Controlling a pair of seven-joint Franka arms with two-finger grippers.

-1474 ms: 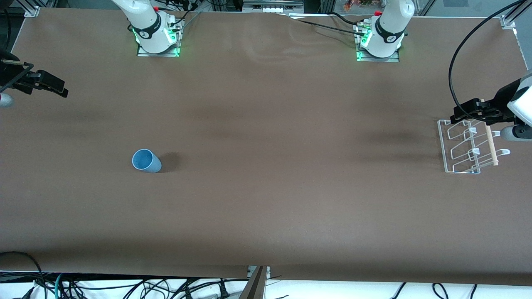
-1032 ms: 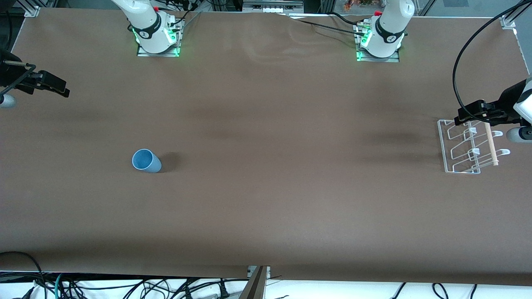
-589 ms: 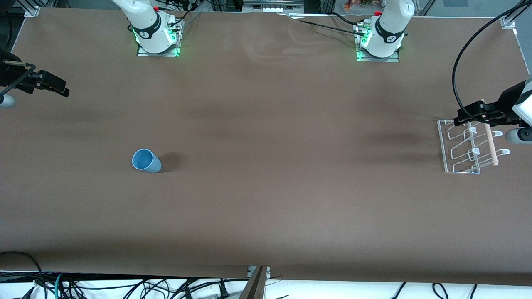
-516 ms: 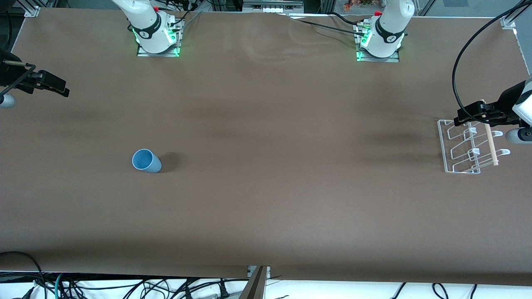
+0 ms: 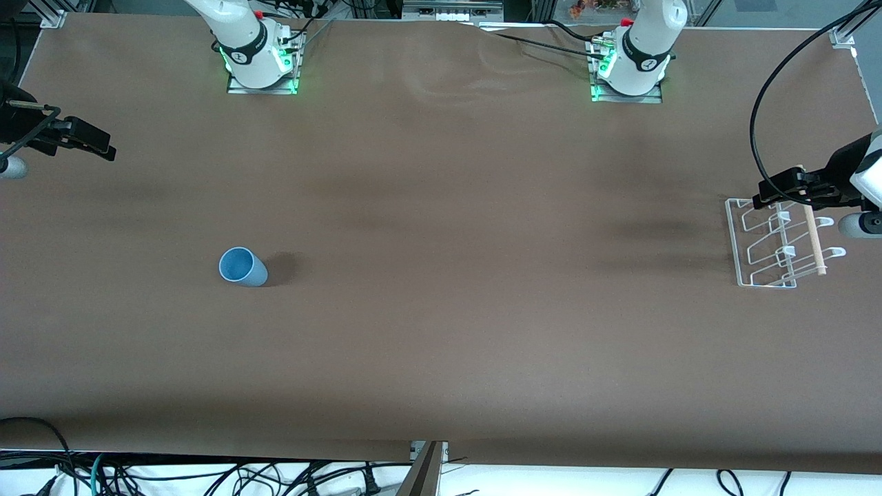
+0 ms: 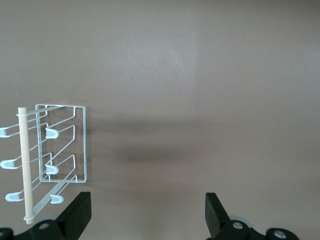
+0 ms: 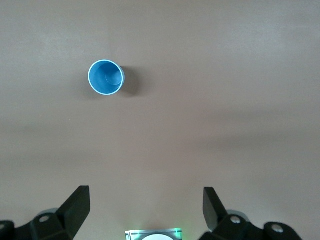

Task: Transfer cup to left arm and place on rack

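Right end effector (image 7: 145,210) above table

No legible text, label or number anywhere

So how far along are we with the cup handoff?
Nothing is done. The cup stands upright on the table, untouched. The right gripper is open, up toward its table end; the left gripper is open over the rack. Pickup, handoff and placing remain.
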